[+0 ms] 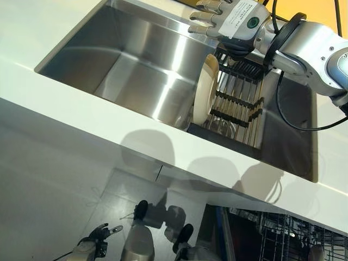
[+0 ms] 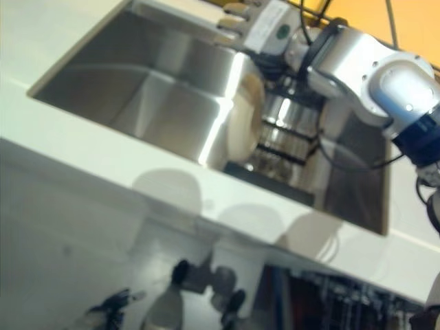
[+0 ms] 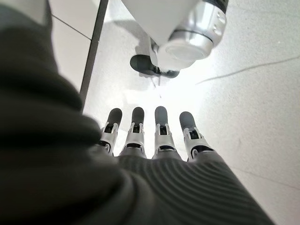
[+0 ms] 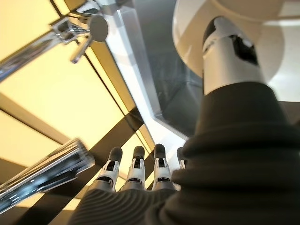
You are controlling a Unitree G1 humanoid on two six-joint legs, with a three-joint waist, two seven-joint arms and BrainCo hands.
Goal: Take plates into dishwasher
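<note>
A cream plate (image 1: 205, 90) stands on edge in a dark dish rack (image 1: 239, 106) at the right end of the steel sink (image 1: 130, 65). My right hand (image 1: 220, 19) hovers just above the plate's upper rim, fingers straight and pointing left, open and holding nothing. In the right wrist view its fingers (image 4: 136, 171) reach past the sink's edge, while the thumb lies in front of the plate (image 4: 187, 26); whether it touches the plate I cannot tell. My left hand (image 1: 100, 235) hangs low near the floor; its fingers (image 3: 161, 136) are straight and hold nothing.
A white counter (image 1: 81, 125) runs along the sink's near side. A chrome faucet (image 4: 79, 30) stands behind the sink. Below the counter at the lower right shows the wire rack of an open dishwasher (image 1: 288, 236).
</note>
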